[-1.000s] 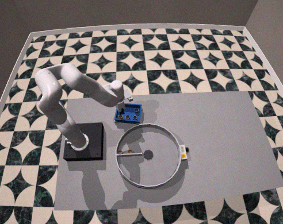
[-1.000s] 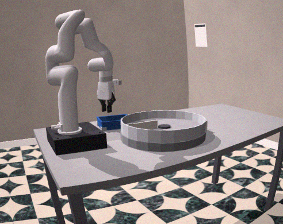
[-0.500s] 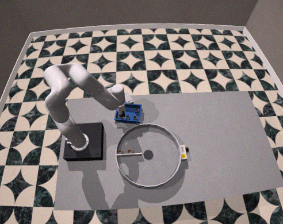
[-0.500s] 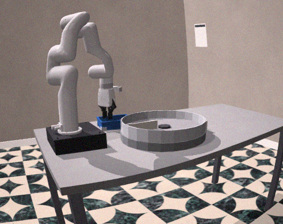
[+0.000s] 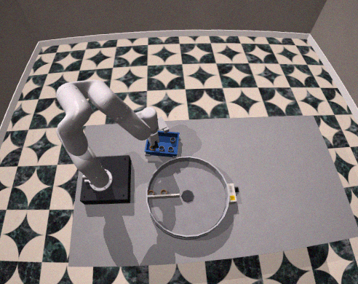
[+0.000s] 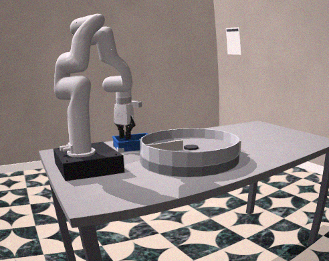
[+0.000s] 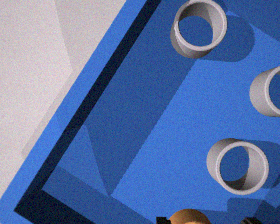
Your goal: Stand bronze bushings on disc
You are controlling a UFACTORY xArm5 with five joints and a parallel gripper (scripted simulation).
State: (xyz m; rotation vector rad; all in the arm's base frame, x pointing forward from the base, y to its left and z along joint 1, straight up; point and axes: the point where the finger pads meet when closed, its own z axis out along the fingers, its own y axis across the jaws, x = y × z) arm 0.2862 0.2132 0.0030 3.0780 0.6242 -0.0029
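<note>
Bronze bushing (image 7: 190, 217) under open jaws, blue crate (image 7: 141, 125)

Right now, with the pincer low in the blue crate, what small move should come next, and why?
Probably a short further descent, then closing. The pincer is open and holds nothing, its tips at the crate rim. The wrist view shows the bronze bushing right between the fingers, upright, apart from the steel bushings. Two bronze ones already stand on the disc.
</note>
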